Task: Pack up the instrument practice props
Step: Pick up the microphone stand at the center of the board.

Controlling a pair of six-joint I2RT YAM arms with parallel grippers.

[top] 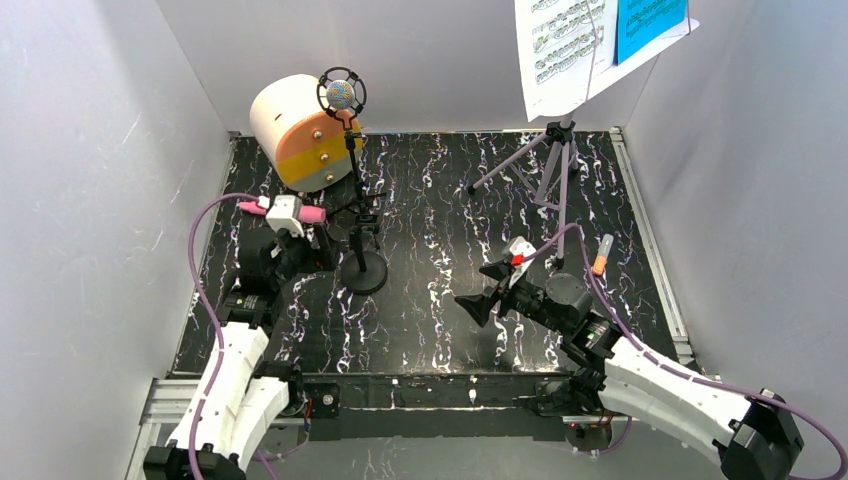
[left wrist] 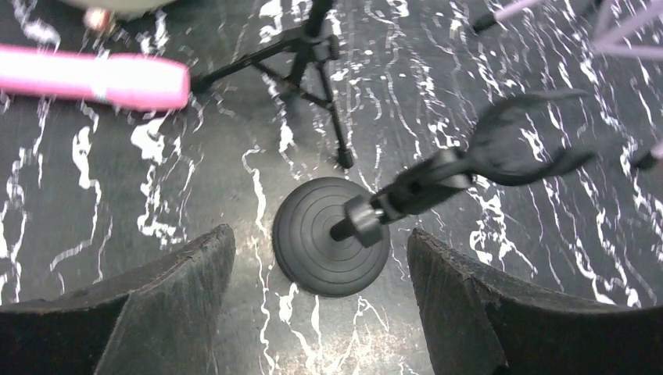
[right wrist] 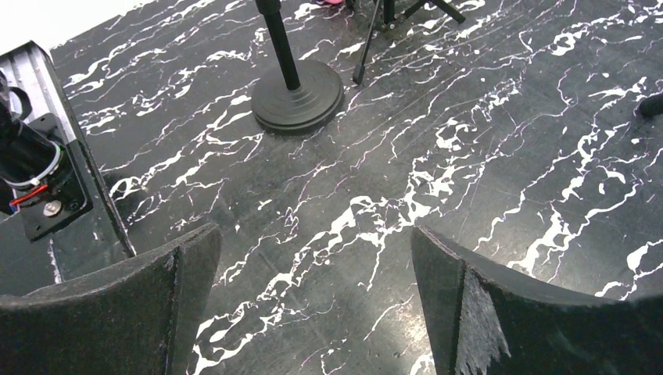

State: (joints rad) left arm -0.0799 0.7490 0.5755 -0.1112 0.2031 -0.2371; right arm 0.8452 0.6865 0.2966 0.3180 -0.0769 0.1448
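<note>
A black marbled desk (top: 430,330) was seen, with a cream cylinder box (top: 285,115) laid at its far left. At the far right, the lilac music rack (top: 552,165) was stood on tripod legs, with sheet-music pages (top: 560,50) carried on top. The silver-headed microphone (top: 341,95) was held upright on a thin black tripod (left wrist: 313,70). The left fingers (left wrist: 172,289) were spread, released, above a round-based stand (left wrist: 313,258). The right fingers (right wrist: 156,297) were released over bare desk. The pink toy microphone (left wrist: 94,78) was seen level near the box.

No legible text, only printed music staves on the white and blue sheet-music pages (top: 560,50)
</note>
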